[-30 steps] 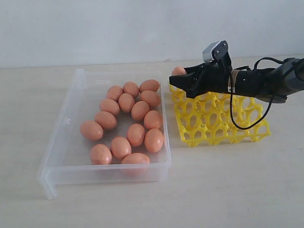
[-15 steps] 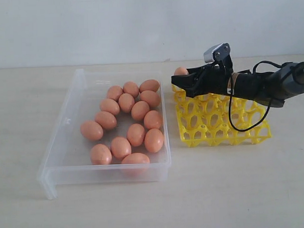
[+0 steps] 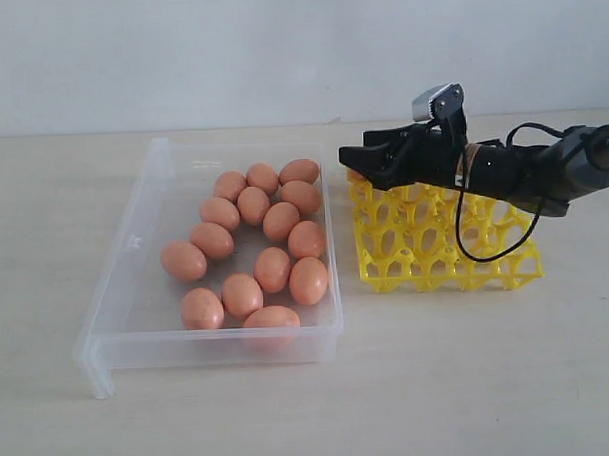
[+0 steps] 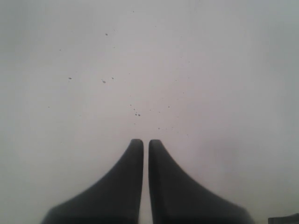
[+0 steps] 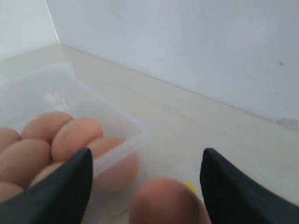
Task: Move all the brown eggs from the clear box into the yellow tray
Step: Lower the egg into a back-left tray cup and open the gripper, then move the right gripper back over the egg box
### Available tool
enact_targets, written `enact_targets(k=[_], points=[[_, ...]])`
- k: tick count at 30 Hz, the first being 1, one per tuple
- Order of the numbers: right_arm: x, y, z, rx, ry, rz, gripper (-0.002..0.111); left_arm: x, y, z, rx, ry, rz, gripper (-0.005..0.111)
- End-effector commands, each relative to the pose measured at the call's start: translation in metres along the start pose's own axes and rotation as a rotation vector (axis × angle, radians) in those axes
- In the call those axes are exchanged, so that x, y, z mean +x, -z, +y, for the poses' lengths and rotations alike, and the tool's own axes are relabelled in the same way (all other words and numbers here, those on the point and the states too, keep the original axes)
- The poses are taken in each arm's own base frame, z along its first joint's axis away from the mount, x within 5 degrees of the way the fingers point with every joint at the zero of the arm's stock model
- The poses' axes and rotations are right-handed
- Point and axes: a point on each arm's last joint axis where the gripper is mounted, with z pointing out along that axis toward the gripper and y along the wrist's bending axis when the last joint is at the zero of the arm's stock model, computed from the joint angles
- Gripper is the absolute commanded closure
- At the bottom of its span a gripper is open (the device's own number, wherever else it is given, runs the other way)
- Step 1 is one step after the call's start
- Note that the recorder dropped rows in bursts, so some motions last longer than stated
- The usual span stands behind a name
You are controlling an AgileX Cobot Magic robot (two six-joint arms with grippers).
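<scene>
Right gripper (image 3: 351, 161) spread wider, smooth brown egg (image 5: 166, 200) freed at yellow lattice tray (image 3: 426, 277), left gripper (image 4: 145, 142) clenched

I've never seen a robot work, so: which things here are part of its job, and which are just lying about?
Job: brown eggs, clear box, yellow tray, open right gripper over the tray.
Not in use: left gripper, shut; table; wall.

I am working at what is looking like a robotics lab bench: a bare pale worktop (image 3: 440, 383) against a blank white wall (image 3: 228, 51), my cabled robot arm (image 3: 523, 170) reaching across it.
</scene>
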Motion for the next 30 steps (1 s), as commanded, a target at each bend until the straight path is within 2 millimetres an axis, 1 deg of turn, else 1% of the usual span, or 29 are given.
enact_targets(k=[1,3,6,7,8,9,11,13,14,19,23,25,27,29,30], points=[[-0.041,0.003,0.005,-0.038,0.014,-0.192,0.049,0.002,0.001,0.0,0.001,0.013,0.004,0.102],[-0.058,0.005,0.009,-0.048,0.022,-0.211,0.049,0.002,0.001,0.0,0.001,0.013,0.004,0.102],[-0.082,0.007,0.019,-0.103,0.06,-0.197,0.049,0.002,0.001,0.0,0.001,0.013,0.004,0.102],[-0.088,0.009,0.023,-0.124,0.077,-0.186,0.049,0.002,0.001,0.0,0.001,0.013,0.004,0.102],[-0.095,0.01,0.027,-0.145,0.091,-0.173,0.052,0.002,0.001,0.0,0.0,0.013,0.009,0.102],[-0.1,0.011,0.03,-0.166,0.101,-0.159,0.058,0.002,0.001,0.0,0.0,0.013,0.009,0.102],[-0.108,0.016,0.035,-0.185,0.102,-0.14,0.076,0.002,0.001,0.0,0.0,0.013,0.009,0.102],[-0.113,0.023,0.039,-0.187,0.126,-0.126,0.099,0.002,0.001,0.0,0.0,0.013,0.009,0.102],[-0.114,0.029,0.04,-0.183,0.146,-0.119,0.108,0.002,0.001,0.0,0.0,0.013,0.009,0.102],[-0.11,0.059,0.044,-0.126,0.208,-0.099,0.108,0.002,0.001,0.0,0.0,0.013,0.009,0.102],[-0.099,0.092,0.045,-0.01,0.253,-0.103,0.108,0.002,0.001,0.0,0.0,0.013,0.009,0.102],[-0.093,0.106,0.047,0.062,0.238,-0.115,0.108,0.002,0.001,0.0,0.0,0.013,0.009,0.102],[-0.088,0.11,0.053,0.079,0.227,-0.111,0.108,0.002,0.001,0.0,0.0,0.013,0.009,0.102],[-0.085,0.104,0.063,0.021,0.234,-0.084,0.108,0.002,0.001,0.0,0.0,0.013,0.009,0.102],[-0.088,0.099,0.068,-0.009,0.216,-0.08,0.107,0.002,0.001,0.0,0.0,0.013,0.009,0.102]])
